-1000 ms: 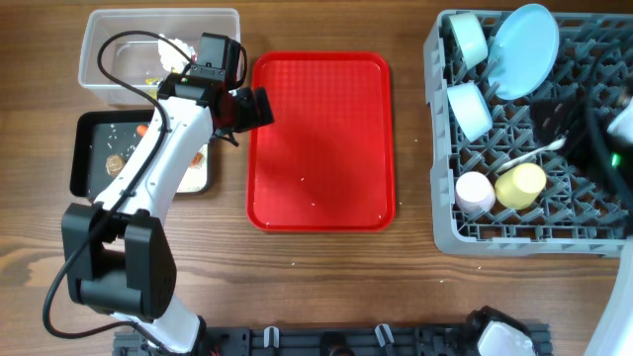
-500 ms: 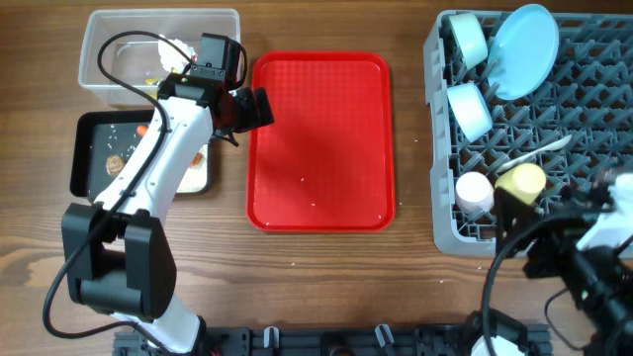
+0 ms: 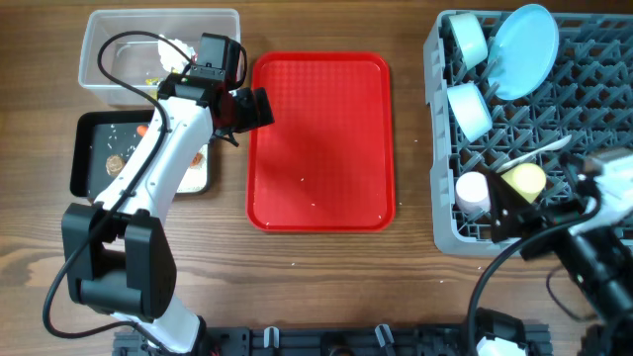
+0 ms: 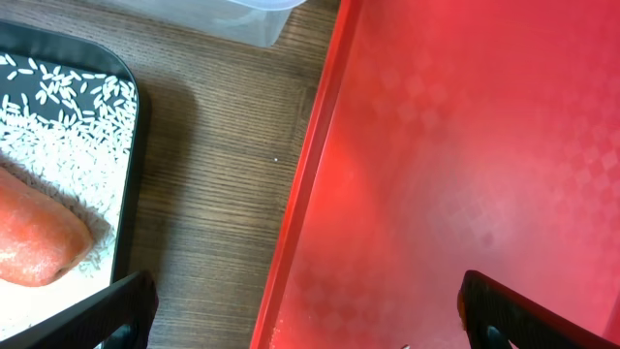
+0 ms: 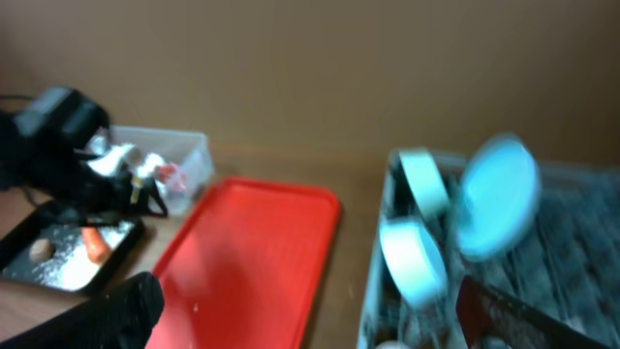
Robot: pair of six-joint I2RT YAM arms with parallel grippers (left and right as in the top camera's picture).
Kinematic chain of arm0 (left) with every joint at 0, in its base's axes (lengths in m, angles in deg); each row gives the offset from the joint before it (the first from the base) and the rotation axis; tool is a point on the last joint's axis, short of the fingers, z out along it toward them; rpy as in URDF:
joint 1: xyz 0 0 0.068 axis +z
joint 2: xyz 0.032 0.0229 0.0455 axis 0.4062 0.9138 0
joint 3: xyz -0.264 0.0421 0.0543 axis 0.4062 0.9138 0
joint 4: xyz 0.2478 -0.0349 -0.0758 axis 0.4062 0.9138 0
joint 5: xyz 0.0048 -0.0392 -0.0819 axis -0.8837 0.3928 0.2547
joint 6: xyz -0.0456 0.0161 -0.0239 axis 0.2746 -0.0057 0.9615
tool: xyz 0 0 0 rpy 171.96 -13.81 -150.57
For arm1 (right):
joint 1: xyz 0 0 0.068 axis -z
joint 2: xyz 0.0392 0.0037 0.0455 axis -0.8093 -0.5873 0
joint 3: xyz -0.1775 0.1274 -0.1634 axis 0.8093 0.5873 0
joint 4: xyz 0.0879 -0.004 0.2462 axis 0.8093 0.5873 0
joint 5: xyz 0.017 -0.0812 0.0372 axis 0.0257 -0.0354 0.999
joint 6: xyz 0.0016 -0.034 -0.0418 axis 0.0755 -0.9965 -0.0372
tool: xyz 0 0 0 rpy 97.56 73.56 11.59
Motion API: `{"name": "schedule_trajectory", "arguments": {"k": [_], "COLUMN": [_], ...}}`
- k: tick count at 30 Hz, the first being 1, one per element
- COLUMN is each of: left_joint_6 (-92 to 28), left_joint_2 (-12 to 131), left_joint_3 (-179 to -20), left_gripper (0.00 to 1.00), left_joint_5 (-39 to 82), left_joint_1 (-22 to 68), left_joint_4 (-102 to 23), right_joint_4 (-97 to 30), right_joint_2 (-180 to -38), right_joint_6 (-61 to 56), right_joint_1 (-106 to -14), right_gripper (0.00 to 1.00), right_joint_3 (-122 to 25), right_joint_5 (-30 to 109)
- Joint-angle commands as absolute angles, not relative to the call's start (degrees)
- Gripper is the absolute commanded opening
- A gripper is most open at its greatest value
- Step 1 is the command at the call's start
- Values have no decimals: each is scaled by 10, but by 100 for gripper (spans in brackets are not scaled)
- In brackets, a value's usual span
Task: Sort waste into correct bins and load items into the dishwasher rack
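My left gripper [image 3: 247,111] [image 4: 315,325] hangs open and empty over the left rim of the red tray [image 3: 316,138] [image 4: 465,145]. Beside it the black tray [image 3: 81,148] holds an orange carrot [image 4: 34,237], rice [image 4: 68,116] and a brown lump [image 3: 113,164]. White tissue [image 3: 178,47] lies in the clear tub [image 3: 109,30]. The grey rack [image 3: 593,138] holds the plate [image 3: 524,49], two bowls [image 3: 467,38] [image 3: 470,109], a pink cup [image 3: 473,190], a yellow cup [image 3: 524,180] and the spoon [image 3: 534,150]. My right gripper [image 3: 524,220] [image 5: 320,320] is open and empty at the rack's near edge.
A few rice grains lie on the red tray and on the wood in front of it. The right wrist view is blurred and looks left across the table. The left arm's cable loops over the clear tub.
My right arm has pulled back from over the rack's right side to its near edge, still open. The left arm has not moved.
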State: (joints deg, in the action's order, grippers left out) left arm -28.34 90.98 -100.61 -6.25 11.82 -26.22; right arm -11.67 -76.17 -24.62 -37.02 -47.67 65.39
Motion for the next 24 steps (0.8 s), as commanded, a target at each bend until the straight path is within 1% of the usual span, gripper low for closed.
{"name": "schedule_trajectory", "arguments": {"k": [1,4,6,8,12,17,20,24], "left_joint_6": [-276,-276,-276,-276,-276,-276,-276,-276], "left_joint_2": [910,910,910,910,910,910,910,910], "left_joint_3": [-1008,-1008,-1008,-1008,-1008,-1008,-1008,-1008], "left_gripper": [100,100,100,100,100,100,100,100], "left_joint_5": [-61,-61,-61,-62,-61,-62,-61,-61], "left_joint_1": [122,122,122,122,122,122,122,122], "left_joint_4": [-263,-263,-263,-263,-263,-263,-263,-263], "right_joint_4": [-198,-271,-331,-381,-476,-583,-611,-628], "right_joint_2": [-757,-752,-740,-723,-671,-578,-524,-461], "right_joint_6": [-249,-248,-215,-162,-82,-80,-60,10], "right_joint_1": [-456,-527,-568,-584,-590,-590,-590,-590], "right_gripper": [100,100,100,100,100,100,100,100], "right_joint_3": [-412,-348,-292,-239,-122,25,89,158], "right_joint_5": [633,589,545,507,462,449,440,393]}}
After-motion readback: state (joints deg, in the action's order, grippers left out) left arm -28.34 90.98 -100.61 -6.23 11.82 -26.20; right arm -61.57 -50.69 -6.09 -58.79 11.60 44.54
